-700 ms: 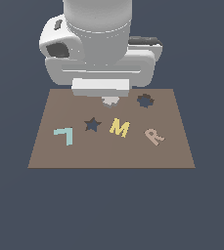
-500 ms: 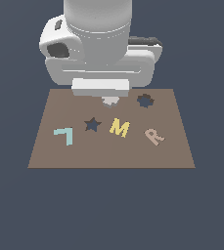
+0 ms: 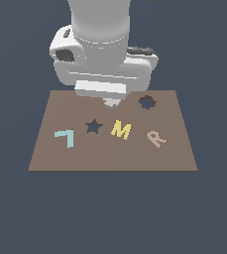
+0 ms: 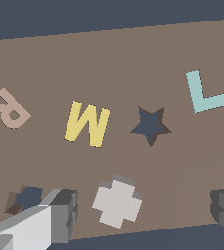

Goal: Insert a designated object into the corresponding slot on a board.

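The pale cross-shaped piece lies flat on the board, between the spread fingers of the gripper, untouched. The slot sits just beside it, near the star cut-out, yellow M and pink R.

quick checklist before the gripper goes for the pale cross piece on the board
1. Gripper open, fingers either side of the cross piece: ok.
2. Cross piece lying flat on the board, not yet gripped: ok.
3. Scalloped slot unoccupied: ok.
4. Piece's shape matches the slot: cannot tell.
5. M and star cut-out away from the fingers: ok.
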Controlling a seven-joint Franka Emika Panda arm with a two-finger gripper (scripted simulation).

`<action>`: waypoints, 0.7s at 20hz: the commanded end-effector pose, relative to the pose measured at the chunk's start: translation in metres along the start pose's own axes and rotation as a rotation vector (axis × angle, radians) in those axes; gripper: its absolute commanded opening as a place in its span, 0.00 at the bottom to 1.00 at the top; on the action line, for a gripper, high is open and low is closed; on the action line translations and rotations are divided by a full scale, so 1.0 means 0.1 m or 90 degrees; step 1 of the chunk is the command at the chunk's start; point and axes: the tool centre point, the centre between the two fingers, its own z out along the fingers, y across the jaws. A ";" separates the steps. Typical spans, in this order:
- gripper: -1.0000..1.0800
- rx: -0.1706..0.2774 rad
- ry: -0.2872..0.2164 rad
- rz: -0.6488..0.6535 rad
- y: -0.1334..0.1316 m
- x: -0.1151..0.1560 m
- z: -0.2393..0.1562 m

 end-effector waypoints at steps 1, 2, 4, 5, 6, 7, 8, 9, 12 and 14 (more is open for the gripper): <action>0.96 0.002 0.002 0.029 0.00 -0.09 0.12; 0.96 0.003 0.003 0.043 0.00 -0.13 0.17; 0.96 0.004 0.005 0.073 -0.01 -0.21 0.29; 0.96 0.005 0.006 0.088 -0.01 -0.25 0.35; 0.96 0.006 0.007 0.102 -0.02 -0.30 0.41; 0.96 0.007 0.008 0.116 -0.02 -0.33 0.46; 0.96 0.008 0.009 0.129 -0.03 -0.37 0.51; 0.96 0.009 0.010 0.142 -0.04 -0.40 0.56; 0.96 0.011 0.012 0.173 -0.06 -0.48 0.69; 0.96 0.012 0.013 0.189 -0.08 -0.53 0.76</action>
